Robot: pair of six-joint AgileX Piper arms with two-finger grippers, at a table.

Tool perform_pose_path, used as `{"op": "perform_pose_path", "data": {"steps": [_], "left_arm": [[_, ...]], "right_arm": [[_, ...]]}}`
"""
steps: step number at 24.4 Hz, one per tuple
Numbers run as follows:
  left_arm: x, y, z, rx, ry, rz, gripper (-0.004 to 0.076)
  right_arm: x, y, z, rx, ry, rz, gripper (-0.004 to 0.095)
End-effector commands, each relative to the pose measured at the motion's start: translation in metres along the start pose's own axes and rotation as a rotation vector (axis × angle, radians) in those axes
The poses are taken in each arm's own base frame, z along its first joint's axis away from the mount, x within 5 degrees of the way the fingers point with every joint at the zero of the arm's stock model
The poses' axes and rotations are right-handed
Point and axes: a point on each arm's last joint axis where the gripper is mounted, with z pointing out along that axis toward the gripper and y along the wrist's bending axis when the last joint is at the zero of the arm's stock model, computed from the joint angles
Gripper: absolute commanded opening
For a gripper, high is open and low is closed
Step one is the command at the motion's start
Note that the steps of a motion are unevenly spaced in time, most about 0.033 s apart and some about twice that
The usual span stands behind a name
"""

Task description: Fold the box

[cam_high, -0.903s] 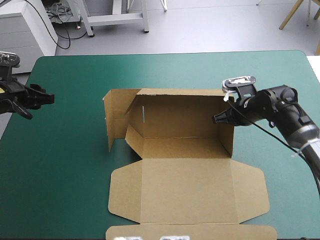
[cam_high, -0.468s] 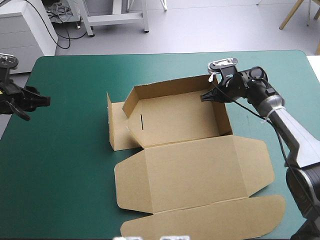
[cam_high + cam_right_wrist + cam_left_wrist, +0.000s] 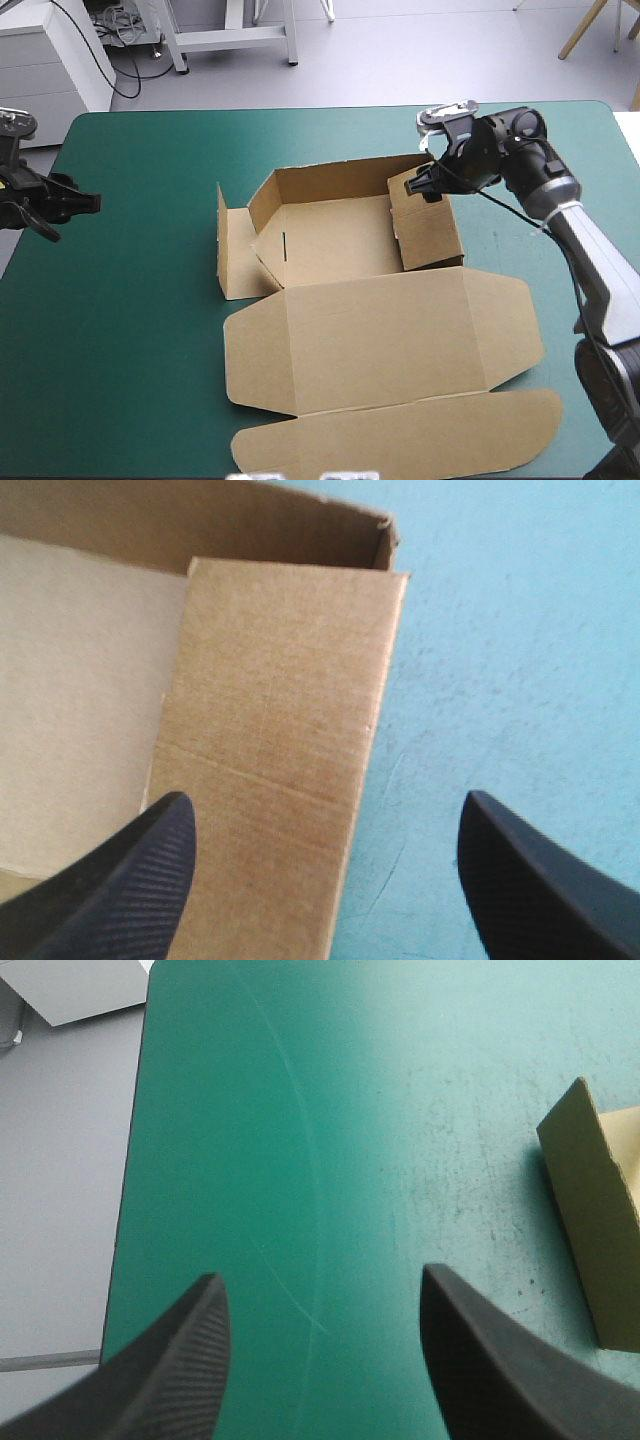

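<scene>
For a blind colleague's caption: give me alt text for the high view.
A partly folded brown box lies on the teal-green table, lid flat. The open right gripper is at its right wall flap; the open left gripper is near the table's left edge.

Brown box [image 3: 340, 235] with lid flat, right claw [image 3: 416, 187] at its right wall, left claw [image 3: 72, 203] well apart.

- My right gripper [image 3: 425, 185] has left the box's [image 3: 330, 235] 3 o'clock side and now sits at its 1 o'clock corner.
- The box has turned anticlockwise, its right end now nearer 12 o'clock.
- The right wall [image 3: 430, 225], upright just before, now leans inward into the box.
- The lid [image 3: 380, 340] has swung round too, and its tuck flap [image 3: 400, 440] now shows in full at 6 o'clock.
</scene>
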Motion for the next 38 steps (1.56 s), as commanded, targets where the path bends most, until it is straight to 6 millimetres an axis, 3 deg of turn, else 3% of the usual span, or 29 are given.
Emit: {"op": "perform_pose_path", "data": {"steps": [1,5,9,12,15,17,20,26,28,34,38], "left_arm": [[-0.007,0.001,-0.017,-0.014,-0.100,-0.011,0.0401],[-0.008,0.001,-0.017,-0.015,-0.102,-0.009,0.0401],[-0.007,0.001,-0.017,-0.014,-0.096,-0.007,0.0401],[-0.007,0.001,-0.017,-0.013,-0.092,-0.007,0.0401],[-0.006,0.001,-0.016,-0.012,-0.087,-0.011,0.0401],[-0.005,0.001,-0.016,-0.011,-0.078,-0.011,0.0401],[-0.004,0.001,-0.016,-0.008,-0.059,-0.011,0.0401],[-0.002,0.000,-0.016,-0.005,-0.045,-0.011,0.0401],[-0.002,0.000,-0.016,-0.005,-0.043,-0.011,0.0401],[-0.002,0.000,-0.016,-0.005,-0.043,-0.011,0.0401],[-0.002,0.000,-0.016,-0.005,-0.043,-0.011,0.0401]], "right_arm": [[-0.007,-0.005,-0.085,0.037,-0.243,-0.016,0.0698],[0.007,-0.006,-0.134,0.045,-0.330,-0.025,0.0698],[0.024,-0.004,-0.167,0.025,-0.342,-0.015,0.0694],[0.035,-0.003,-0.177,0.020,-0.307,-0.012,0.0692],[0.034,0.000,-0.173,-0.017,-0.297,0.012,0.0692],[0.030,0.002,-0.163,-0.043,-0.276,0.018,0.0692],[0.018,0.002,-0.129,-0.049,-0.196,0.026,0.0692],[0.002,0.003,-0.028,-0.052,0.035,0.049,0.0692],[0.001,0.002,-0.002,-0.031,0.093,0.038,0.0692],[0.004,0.003,0.048,-0.038,0.199,0.010,0.0692],[0.004,0.004,0.064,-0.038,0.209,0.010,0.0659]]}}
